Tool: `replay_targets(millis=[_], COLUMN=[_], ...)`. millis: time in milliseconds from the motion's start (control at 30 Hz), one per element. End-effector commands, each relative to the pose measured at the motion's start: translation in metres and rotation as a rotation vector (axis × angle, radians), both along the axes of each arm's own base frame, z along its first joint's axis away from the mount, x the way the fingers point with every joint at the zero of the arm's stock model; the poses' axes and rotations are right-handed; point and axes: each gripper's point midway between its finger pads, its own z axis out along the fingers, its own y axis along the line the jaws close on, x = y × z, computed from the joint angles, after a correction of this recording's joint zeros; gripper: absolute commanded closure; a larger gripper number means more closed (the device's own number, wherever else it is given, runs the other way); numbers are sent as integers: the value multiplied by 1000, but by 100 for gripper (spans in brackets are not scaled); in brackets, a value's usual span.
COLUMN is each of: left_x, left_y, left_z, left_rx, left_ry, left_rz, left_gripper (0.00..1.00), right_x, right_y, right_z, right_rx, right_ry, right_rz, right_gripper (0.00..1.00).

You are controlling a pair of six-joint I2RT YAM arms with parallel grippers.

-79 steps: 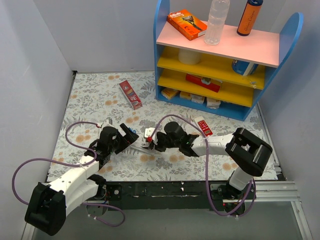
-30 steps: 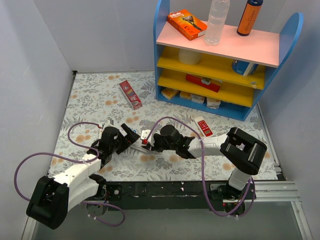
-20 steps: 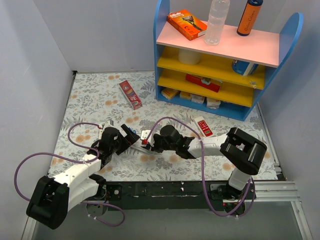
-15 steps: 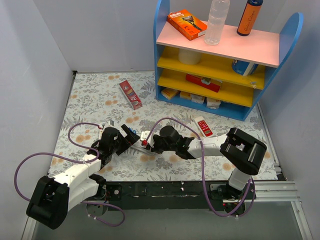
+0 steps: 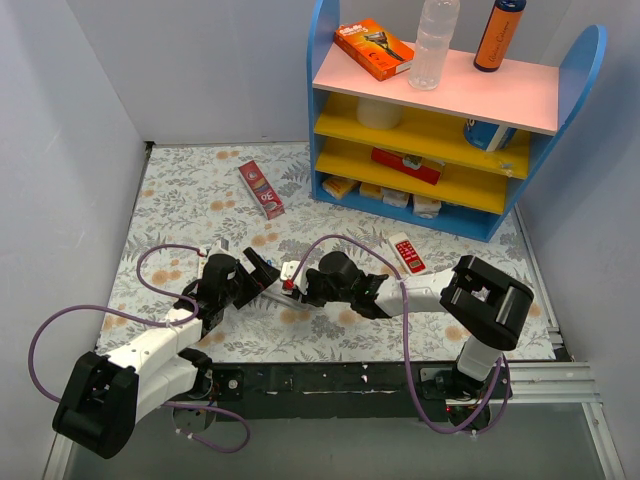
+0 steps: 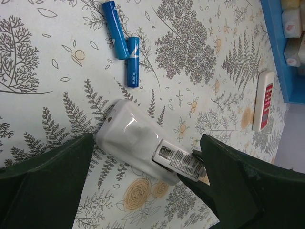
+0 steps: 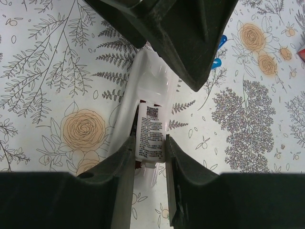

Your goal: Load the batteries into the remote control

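The remote control (image 6: 136, 140) lies back up on the flowered mat, seen from its white underside (image 7: 143, 90). My right gripper (image 7: 148, 138) is shut on the labelled white battery cover (image 7: 151, 129), which stands tilted up out of the remote's back (image 6: 178, 160). My left gripper (image 6: 147, 137) is open, one finger on each side of the remote without touching it. Two blue batteries (image 6: 114, 29) (image 6: 133, 62) lie loose on the mat just beyond the remote. From above, both grippers (image 5: 258, 272) (image 5: 296, 281) meet over the remote at the near middle.
A red-faced remote (image 5: 407, 253) lies to the right, near the blue shelf unit (image 5: 455, 110) at the back right. A red box (image 5: 262, 189) lies on the mat farther back. Grey walls close both sides.
Since the earliest frame my right gripper has shifted a little left, closer to the left gripper. Over the last second nothing visibly moves.
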Motion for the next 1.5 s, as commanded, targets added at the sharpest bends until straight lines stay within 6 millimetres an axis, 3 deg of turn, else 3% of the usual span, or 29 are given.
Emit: replay_targets(millis=[0, 533, 1033, 1467], left_x=[2, 2, 1, 1], left_y=[-1, -2, -3, -3], left_z=[3, 3, 4, 5], left_rx=[-7, -8, -11, -14], left_ry=[-18, -21, -22, -25], left_rz=[-3, -10, -16, -19], left_gripper=[4, 4, 4, 4], right_x=[0, 13, 2, 2], right_y=[16, 14, 20, 20], right_z=[20, 19, 19, 13], right_rx=[72, 67, 75, 73], right_ry=[-18, -26, 30, 50], right_rz=[27, -53, -14, -103], right_gripper=[99, 99, 99, 99])
